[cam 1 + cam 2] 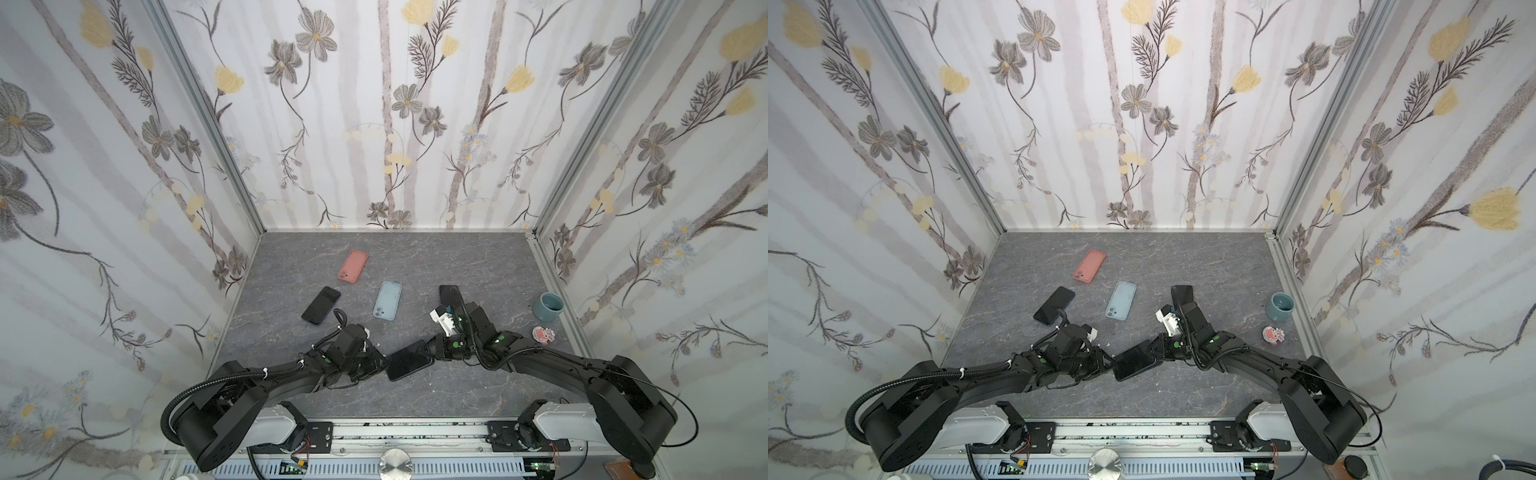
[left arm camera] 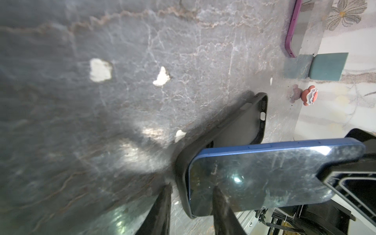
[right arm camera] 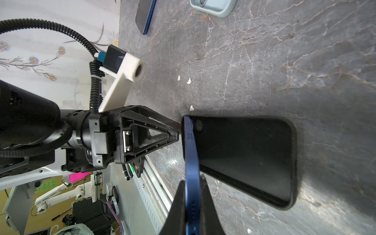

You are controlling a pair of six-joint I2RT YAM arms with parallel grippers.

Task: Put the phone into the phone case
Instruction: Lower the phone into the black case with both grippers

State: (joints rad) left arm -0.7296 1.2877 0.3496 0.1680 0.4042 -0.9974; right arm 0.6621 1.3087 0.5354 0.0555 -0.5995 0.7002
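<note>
One tip: right gripper [image 3: 192, 181] pinches the phone [image 2: 254, 175], left gripper [image 2: 192, 188] straddles the 6 o'clock case [image 3: 244, 158] (grip unclear), so lower it flat.

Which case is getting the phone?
The black case, blue phone tilted into it; pink case and light blue case lie alone farther back.

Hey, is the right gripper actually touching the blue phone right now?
Touching. The right wrist view shows the right gripper with its jaws pressed against both faces of the blue phone, which stands on edge between them with no gap on either side.
</note>
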